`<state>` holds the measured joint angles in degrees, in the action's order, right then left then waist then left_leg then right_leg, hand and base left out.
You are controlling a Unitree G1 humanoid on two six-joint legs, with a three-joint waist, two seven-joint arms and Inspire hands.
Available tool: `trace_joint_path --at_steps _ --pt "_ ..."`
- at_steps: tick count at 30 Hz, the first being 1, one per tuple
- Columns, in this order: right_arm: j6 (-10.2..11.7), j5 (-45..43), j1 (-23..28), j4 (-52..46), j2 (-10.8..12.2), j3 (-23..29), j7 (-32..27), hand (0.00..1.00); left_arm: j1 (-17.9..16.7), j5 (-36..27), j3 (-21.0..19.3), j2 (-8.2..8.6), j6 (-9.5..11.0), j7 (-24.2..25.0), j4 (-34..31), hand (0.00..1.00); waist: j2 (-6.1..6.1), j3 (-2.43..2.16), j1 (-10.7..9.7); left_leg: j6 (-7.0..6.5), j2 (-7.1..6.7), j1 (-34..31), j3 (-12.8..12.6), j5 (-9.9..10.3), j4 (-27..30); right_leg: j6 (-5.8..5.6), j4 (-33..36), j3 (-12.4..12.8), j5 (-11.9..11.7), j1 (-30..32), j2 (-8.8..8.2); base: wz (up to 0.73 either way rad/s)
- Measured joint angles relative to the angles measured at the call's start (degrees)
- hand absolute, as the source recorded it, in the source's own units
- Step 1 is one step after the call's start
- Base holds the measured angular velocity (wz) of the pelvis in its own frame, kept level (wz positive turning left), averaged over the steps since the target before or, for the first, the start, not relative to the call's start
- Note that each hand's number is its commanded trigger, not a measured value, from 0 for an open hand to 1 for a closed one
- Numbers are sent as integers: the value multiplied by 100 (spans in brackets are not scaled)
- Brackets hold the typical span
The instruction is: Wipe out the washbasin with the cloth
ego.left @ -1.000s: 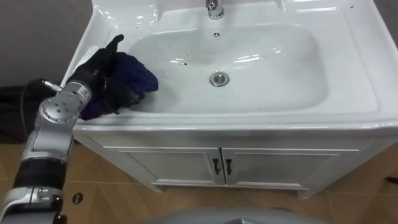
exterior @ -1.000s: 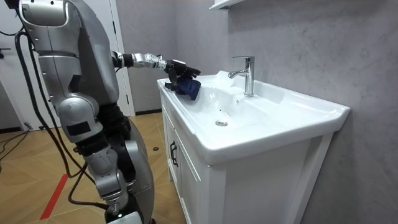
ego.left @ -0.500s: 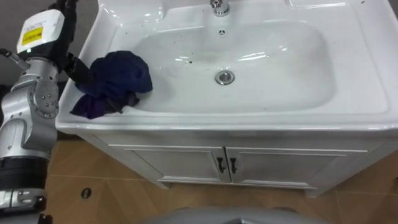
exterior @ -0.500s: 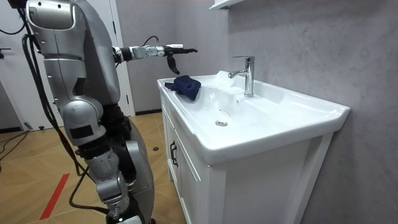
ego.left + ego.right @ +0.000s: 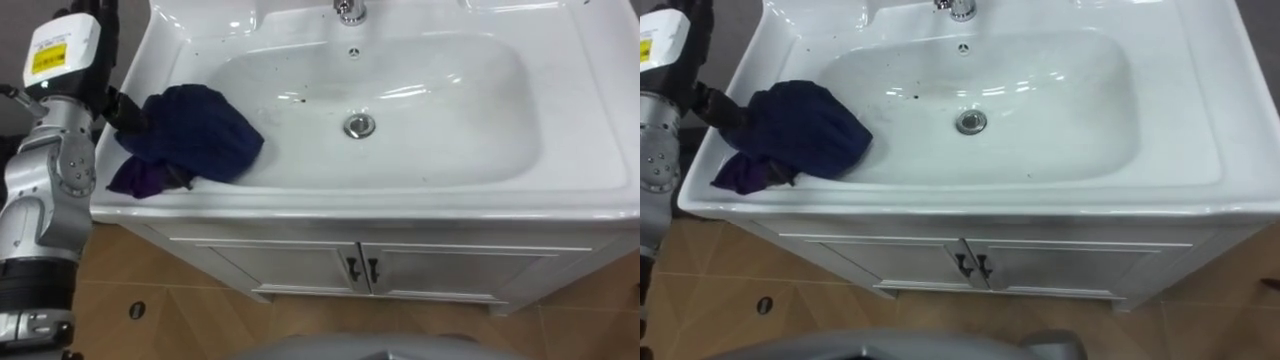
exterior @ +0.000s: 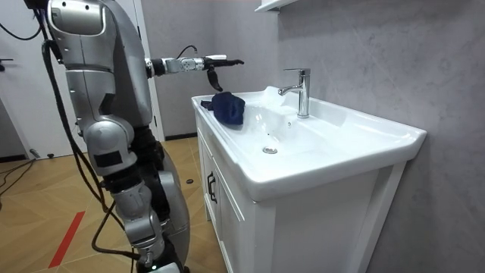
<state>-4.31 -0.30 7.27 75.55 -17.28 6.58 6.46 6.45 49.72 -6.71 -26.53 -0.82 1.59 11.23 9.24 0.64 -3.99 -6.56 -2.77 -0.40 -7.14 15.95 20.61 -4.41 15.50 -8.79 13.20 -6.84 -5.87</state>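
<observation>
Dark blue cloth [image 5: 190, 135] lies bunched on the left rim of the white basin [image 5: 560, 170], part of it draped over the rim into the bowl, a purplish corner hanging toward the front edge. Left hand [image 6: 214, 64] is raised above the cloth in the room view, fingers straight and spread, holding nothing, thumb tip touching the cloth. Robot stands at the left end of the vanity, by the cabinet doors [image 5: 360, 268].

Dark specks [image 5: 300, 97] sit on the bowl's back-left slope; drain [image 5: 358, 126] is mid-bowl, faucet [image 6: 299, 89] at the back.

This fits the cloth being let go and the hand lifting away from it. If wiping goes on, judgement: get the cloth flat under the palm, not in a lump, press evenly, sweep along the bowl's slope through the specks, and keep clear of the faucet.

Cloth is a rough lump, long axis running from the front-left rim corner diagonally toward the bowl's middle; the bulkier rounded end points toward the drain, the thin end toward the front-left edge.
</observation>
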Motion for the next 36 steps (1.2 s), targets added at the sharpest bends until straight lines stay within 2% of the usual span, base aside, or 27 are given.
trace_joint_path --at_steps 3,9,11,15,18,20,26,28,30,36 --pt "0 1 -3 -1 -16 38 12 0 0 -23 0 0 51 -7 0 0 -5 3 13 1 2 3 0 0 0 0 19 6 0 9 2 0" --pt "-16 48 55 1 -26 62 -6 0 -70 -193 -97 0 207 -392 0 0 -1 -44 182 0 -1 13 -2 0 20 0 33 2 0 1 -1 0" --pt "-20 52 103 -1 -11 158 -61 0 -212 -282 -360 0 239 -651 0 0 -9 -74 230 0 0 33 1 0 19 0 26 -5 0 -25 -1 0" --pt "-8 43 152 -13 -10 167 -176 0 -522 -473 -793 2 280 -1243 21 0 -26 -68 285 1 -2 127 2 0 -4 0 42 -9 1 -113 -3 0" --pt "-11 46 149 -21 -11 163 -198 0 -913 -763 -1010 1 283 -1669 23 0 -65 -71 365 3 -1 129 10 1 9 0 53 -11 1 -104 -4 0" --pt "-27 50 197 -21 -15 157 -205 0 -1095 -904 -1112 9 282 -1921 27 0 -101 -82 524 2 1 95 11 2 36 0 40 -12 0 -88 -5 0" --pt "-61 -2 225 -28 9 137 -218 0 -1189 -1147 -1475 15 266 -2485 22 0 -163 -88 747 -1 -13 10 137 1 79 -1 151 -96 -1 -23 -10 11" --pt "-66 -10 213 -41 31 124 -217 0 -1286 -1256 -1561 15 266 -2596 9 0 -169 -85 745 -1 -25 1 198 1 93 -1 153 -163 -1 -50 -12 15" --pt "-77 -135 201 -46 49 75 -196 0 -1332 -1505 -1571 46 254 -2660 10 0 -172 -83 761 1 -24 -8 232 1 95 0 182 -247 -1 -38 -14 13" --pt "-86 -244 168 -124 130 -35 -159 0 -1835 -1870 -1571 332 249 -2908 13 0 -261 -80 831 18 -13 -16 295 1 87 1 221 -409 1 -33 -14 5"
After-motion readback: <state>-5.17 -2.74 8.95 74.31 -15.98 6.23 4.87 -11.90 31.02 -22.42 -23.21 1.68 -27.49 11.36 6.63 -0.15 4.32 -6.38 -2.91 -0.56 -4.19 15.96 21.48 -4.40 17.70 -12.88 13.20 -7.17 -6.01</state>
